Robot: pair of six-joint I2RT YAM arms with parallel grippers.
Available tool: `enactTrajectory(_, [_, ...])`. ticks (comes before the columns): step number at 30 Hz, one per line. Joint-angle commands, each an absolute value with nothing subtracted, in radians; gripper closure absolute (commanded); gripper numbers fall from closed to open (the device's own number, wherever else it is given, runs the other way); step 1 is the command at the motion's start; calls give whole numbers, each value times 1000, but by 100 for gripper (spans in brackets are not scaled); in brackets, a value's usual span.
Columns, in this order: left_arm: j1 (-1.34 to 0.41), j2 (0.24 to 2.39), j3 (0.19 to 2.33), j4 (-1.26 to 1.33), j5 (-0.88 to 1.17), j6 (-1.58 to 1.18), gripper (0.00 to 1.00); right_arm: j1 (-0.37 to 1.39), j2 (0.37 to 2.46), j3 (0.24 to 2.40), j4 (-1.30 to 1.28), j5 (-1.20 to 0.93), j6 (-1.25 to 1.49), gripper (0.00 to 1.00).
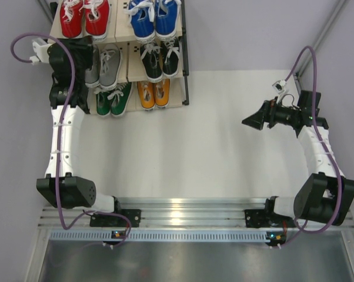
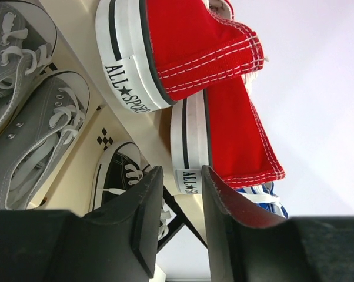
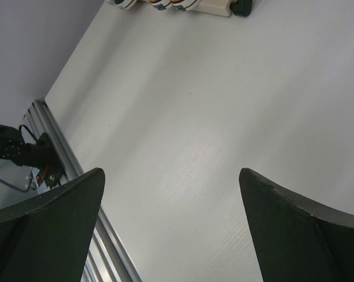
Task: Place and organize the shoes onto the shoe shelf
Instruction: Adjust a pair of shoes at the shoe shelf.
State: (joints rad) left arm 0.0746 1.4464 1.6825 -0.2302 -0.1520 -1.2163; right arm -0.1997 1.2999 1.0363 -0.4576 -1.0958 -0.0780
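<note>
All twelve shoes sit on the shoe shelf [image 1: 124, 70], heels outward. From my left pincer [image 2: 180, 176], the red pair [image 1: 84, 17] lies just ahead of the tips on the top board, its white heels facing me. The grey pair [image 1: 103, 64] is off to one side of the pincer on the middle board, and the black pair [image 1: 160, 59] is beyond it on that same board. The blue pair [image 1: 154, 17] lies past the red one, farther from the pincer. The green pair [image 1: 114, 98] and orange pair [image 1: 153, 93] are on the lowest board.

My left pincer is up against the shelf's left end. Its fingers stand a narrow gap apart with nothing between them, and they touch no shoe that I can see.

My right pincer [image 3: 171, 176] is well away from the shelf, over the bare white bench [image 1: 212, 147]. Its fingers are spread wide and it holds nothing. The shelf's foot shows far ahead of it.
</note>
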Motion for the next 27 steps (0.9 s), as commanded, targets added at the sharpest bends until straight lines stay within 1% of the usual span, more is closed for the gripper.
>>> enactTrajectory(1, [81,1416,1680,-164,-132,-1233,61,-213,1253,1074,-436,-1108,-98,3])
enactTrajectory(7, [86,1404,1686,-170,-135,-1215,53,-213,1246,1074,-437,-1106,-103,3])
enactTrajectory(11, [94,1384,1689,-189,-150,-1181,46,-213,1246,1074,-437,-1108,-103,3])
enactTrajectory(12, [94,1379,1686,-192,-153,-1172,42,-213,1244,1074,-437,-1108,-103,3])
enactTrajectory(14, [98,1361,1681,-193,-153,-1145,41,-213,1244,1074,-439,-1108,-103,3])
enactTrajectory(21, [107,1310,1698,-215,-132,-984,40,-213,1244,1074,-442,-1106,-106,3])
enactTrajectory(27, [120,1263,1720,-299,-182,-789,43,-213,1244,1066,-436,-1108,-106,3])
